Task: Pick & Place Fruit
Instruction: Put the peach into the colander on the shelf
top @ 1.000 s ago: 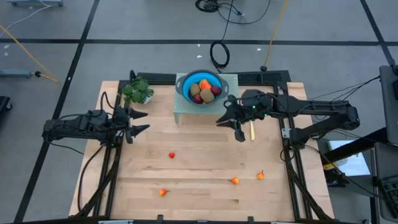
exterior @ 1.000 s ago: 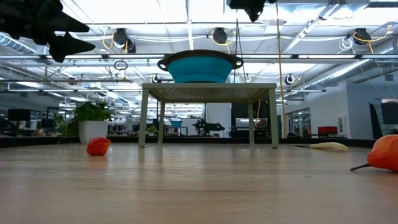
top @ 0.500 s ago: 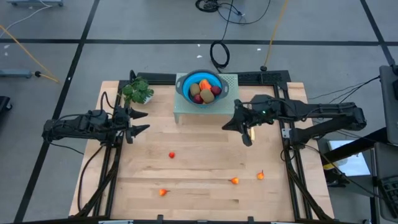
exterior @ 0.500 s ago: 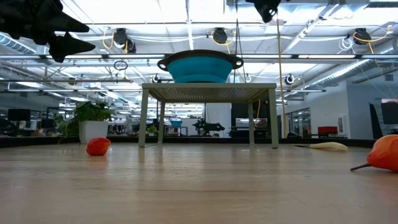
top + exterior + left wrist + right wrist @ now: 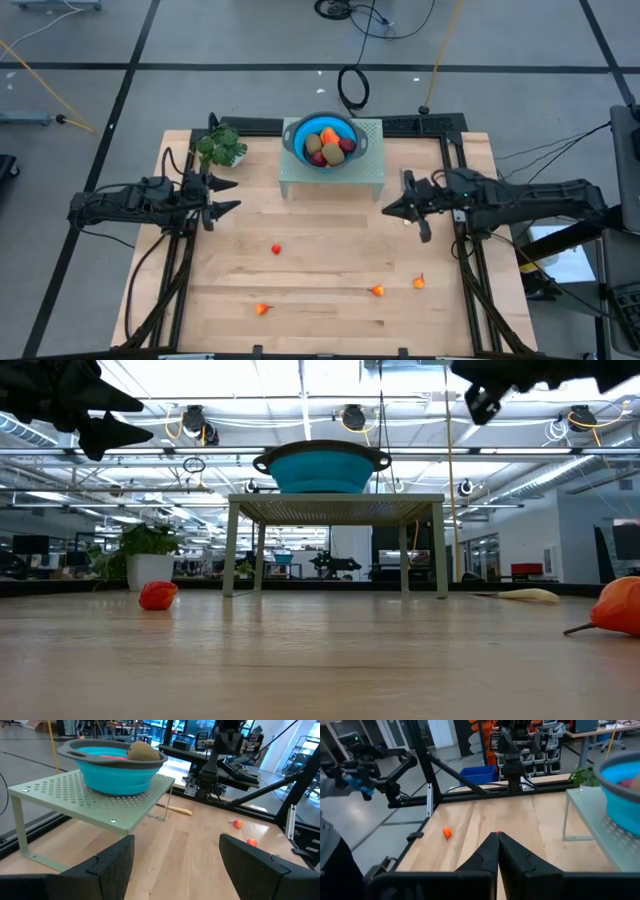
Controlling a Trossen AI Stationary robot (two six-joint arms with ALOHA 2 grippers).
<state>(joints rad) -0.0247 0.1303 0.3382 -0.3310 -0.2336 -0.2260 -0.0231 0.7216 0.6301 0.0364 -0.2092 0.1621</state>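
Observation:
The blue bowl [image 5: 323,140] stands on a green perforated stand [image 5: 365,172] at the table's far middle. It holds a brown kiwi [image 5: 142,751] and orange and dark red fruit. Several tiny orange-red pieces lie on the wood: [image 5: 276,249], [image 5: 263,309], [image 5: 377,291], [image 5: 419,283]. My left gripper [image 5: 228,196] hovers open at the table's left, pointing at the stand. My right gripper [image 5: 388,211] hangs shut and empty above the table, right of the stand; in its wrist view the fingers [image 5: 490,851] meet.
A green leafy bunch [image 5: 220,147] stands at the far left. The yellow-handled knife [image 5: 172,809] lies right of the stand, under my right gripper. The middle of the wooden table [image 5: 320,225] holds only the small pieces.
My right gripper has drawn back from beside the bowl toward the table's right edge, sinking a little and coming slightly nearer. It carries nothing. The fruit and bowl have stayed in place.

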